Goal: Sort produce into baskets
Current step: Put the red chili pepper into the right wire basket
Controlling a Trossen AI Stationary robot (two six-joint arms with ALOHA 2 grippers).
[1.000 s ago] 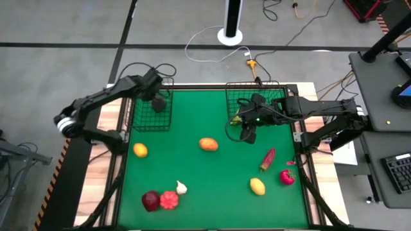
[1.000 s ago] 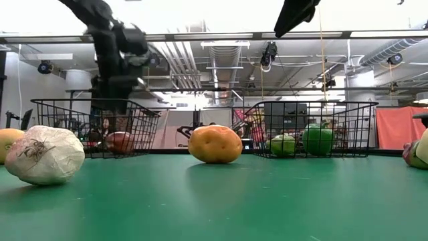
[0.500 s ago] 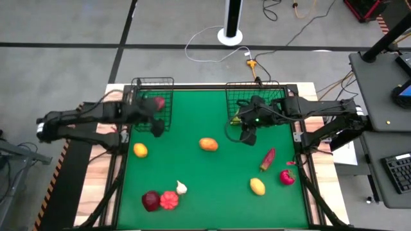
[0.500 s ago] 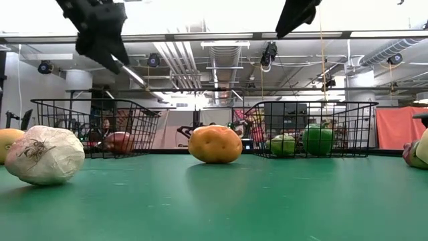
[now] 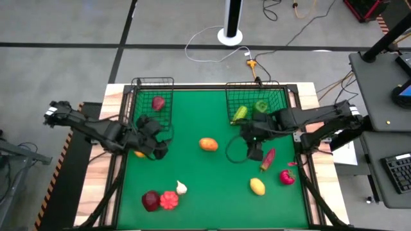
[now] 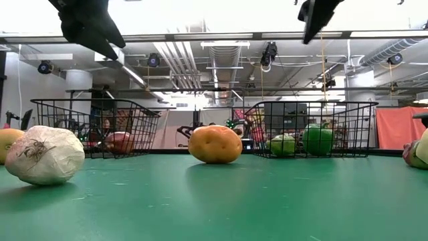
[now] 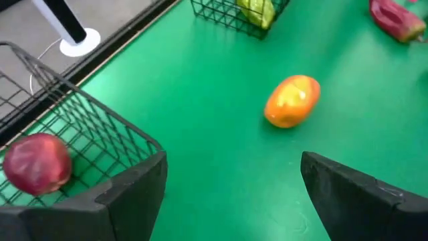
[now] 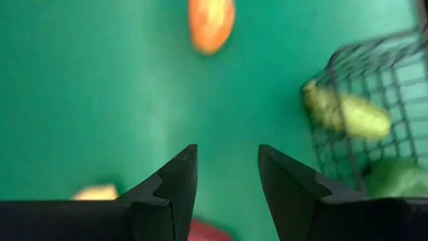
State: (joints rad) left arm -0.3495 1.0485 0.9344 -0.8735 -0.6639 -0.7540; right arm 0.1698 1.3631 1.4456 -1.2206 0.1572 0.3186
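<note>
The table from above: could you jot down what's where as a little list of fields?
left basket: one red fruit
right basket: green produce
mat middle: orange potato
near edge: maroon piece, red piece, white garlic
left gripper: open, empty
right gripper: open, empty, beside the red pepper

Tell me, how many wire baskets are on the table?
2. The left basket sits at the far left of the green mat, with a red fruit inside. The right basket sits at the far right, holding green pieces. No more seem hidden.
</note>
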